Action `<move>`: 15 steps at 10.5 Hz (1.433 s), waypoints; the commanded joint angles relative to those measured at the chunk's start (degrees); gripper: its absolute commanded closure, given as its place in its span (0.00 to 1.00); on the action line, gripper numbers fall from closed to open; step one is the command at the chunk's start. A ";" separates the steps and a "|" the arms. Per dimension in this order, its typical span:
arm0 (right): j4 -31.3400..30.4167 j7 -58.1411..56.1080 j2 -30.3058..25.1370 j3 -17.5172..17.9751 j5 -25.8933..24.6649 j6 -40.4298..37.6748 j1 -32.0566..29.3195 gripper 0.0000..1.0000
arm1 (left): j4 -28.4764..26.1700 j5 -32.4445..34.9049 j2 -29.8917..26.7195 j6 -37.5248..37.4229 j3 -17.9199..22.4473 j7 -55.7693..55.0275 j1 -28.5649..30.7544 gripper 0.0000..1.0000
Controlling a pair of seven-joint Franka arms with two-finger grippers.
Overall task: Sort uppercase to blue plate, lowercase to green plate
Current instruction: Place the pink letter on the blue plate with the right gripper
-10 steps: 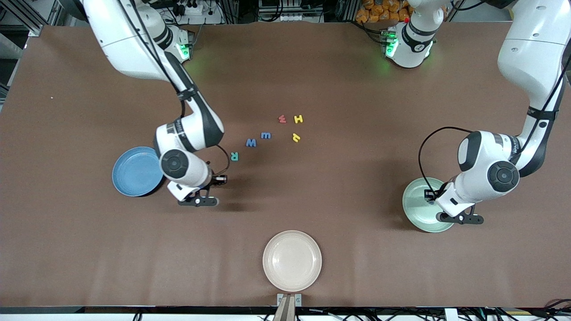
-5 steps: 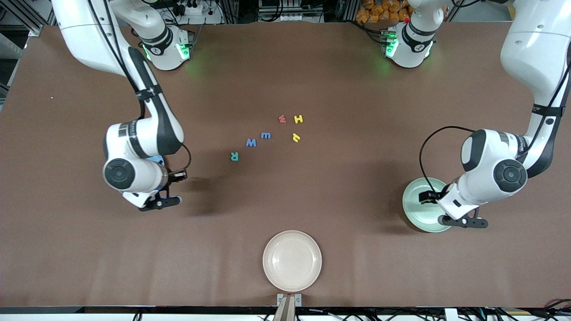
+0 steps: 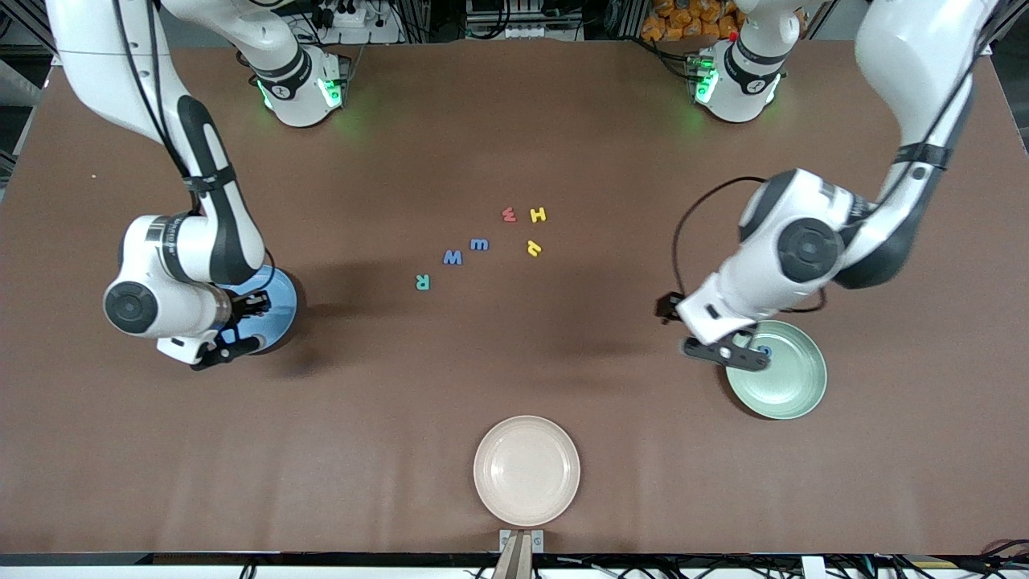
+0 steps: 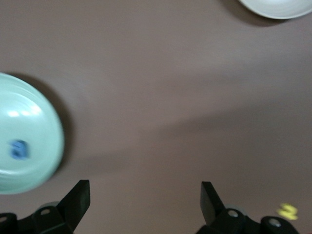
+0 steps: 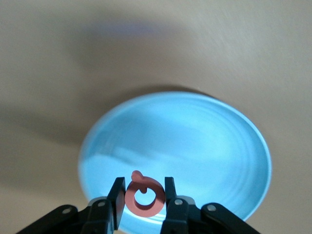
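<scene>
My right gripper (image 3: 241, 326) hangs over the blue plate (image 3: 280, 310), shut on the red Q (image 5: 144, 197) above the plate's (image 5: 195, 136) floor. The left gripper (image 3: 726, 354) stands open with nothing in it (image 4: 144, 187), over the rim of the green plate (image 3: 792, 378) on the side toward the table's middle. A blue rounded lowercase letter (image 3: 765, 351) lies in that plate (image 4: 29, 122). Mid-table lie the red z or s, yellow H (image 3: 538, 214), blue m (image 3: 479, 244), yellow hooked letter (image 3: 533, 248), blue W (image 3: 453, 257) and teal R (image 3: 422, 281).
A cream plate (image 3: 526, 470) sits near the table's front edge, nearer to the front camera than the letters. Bare brown table lies between the letter cluster and each coloured plate.
The right arm carried the red Q toward its end of the table until it was over the blue plate. The left gripper opened, left the blue letter in the green plate and shifted toward mid-table.
</scene>
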 commanded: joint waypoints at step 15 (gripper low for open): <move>-1.11 22.55 -7.67 11.20 1.34 -6.68 -1.60 0.16 | -4.93 4.01 12.78 10.74 6.73 -65.87 -30.26 0.00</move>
